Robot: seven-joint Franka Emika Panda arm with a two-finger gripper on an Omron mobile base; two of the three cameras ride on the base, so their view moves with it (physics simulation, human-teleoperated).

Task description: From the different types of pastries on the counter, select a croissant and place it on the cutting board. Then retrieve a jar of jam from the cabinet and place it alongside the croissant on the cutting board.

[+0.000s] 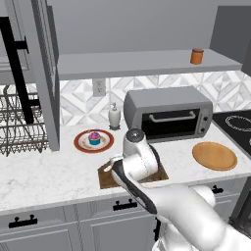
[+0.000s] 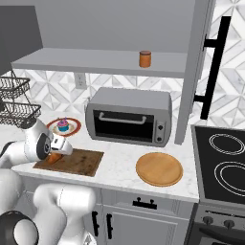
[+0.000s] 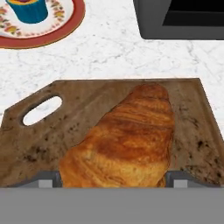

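While low over the cutting board (image 3: 192, 127), gripper (image 3: 113, 181) spread wide, fingers either side of the croissant (image 3: 127, 140); contact not discernible. Croissant lying mid-board, slot corner beside it, near counter (image 3: 113, 52) front edge.

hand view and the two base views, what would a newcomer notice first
The croissant looms large in the hand view, on the cutting board right by the gripper. Behind the board a cupcake sits on a red-rimmed plate, with a toaster oven beside it. The orange jam jar stands alone on the open cabinet shelf.
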